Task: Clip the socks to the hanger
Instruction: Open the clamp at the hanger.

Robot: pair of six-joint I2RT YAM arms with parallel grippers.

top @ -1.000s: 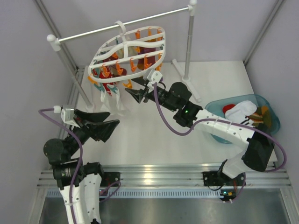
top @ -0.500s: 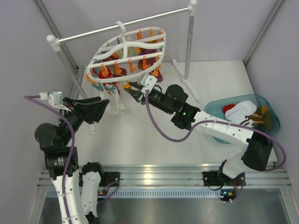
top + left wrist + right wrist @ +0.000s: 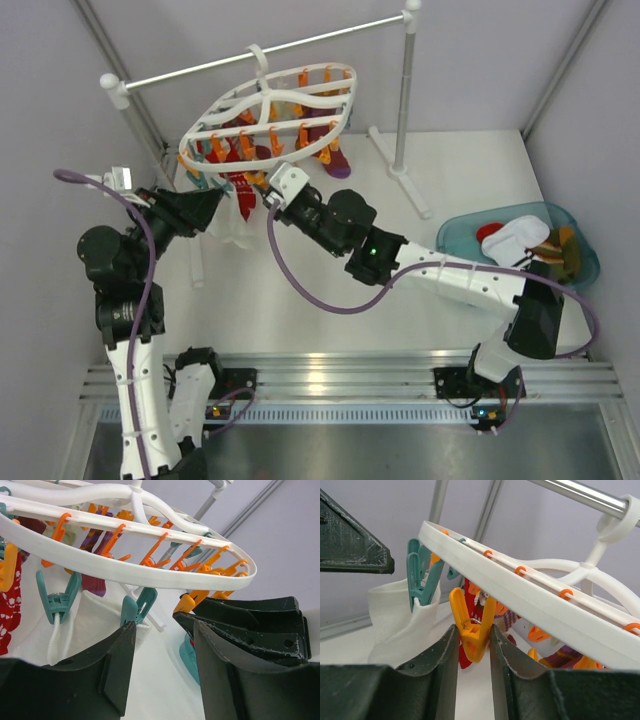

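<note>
The white oval hanger [image 3: 262,88] hangs by its hook from the rail and is tilted. Several socks are clipped under it, among them a white one [image 3: 235,225] and a maroon one [image 3: 335,160]. My right gripper [image 3: 272,190] reaches under the hanger's near rim [image 3: 520,600]. Its jaws [image 3: 472,628] press both sides of an orange clip [image 3: 462,610]. Next to it a teal clip holds the white sock [image 3: 400,625]. My left gripper [image 3: 195,210] is open and empty [image 3: 160,625], just below the rim [image 3: 125,570], near teal clips that hold the white sock [image 3: 95,612].
A translucent blue basin [image 3: 465,238] at the right holds loose socks: white [image 3: 515,240], red [image 3: 488,232] and yellow-green [image 3: 560,245]. The rail stand's rod [image 3: 200,68] and right post [image 3: 403,100] cross the back. The stand's left post [image 3: 150,150] is beside my left arm.
My left arm rose and moved its open gripper up to the hanger's left rim. My right gripper moved left and closed round the orange clip. The hanger swung left.
</note>
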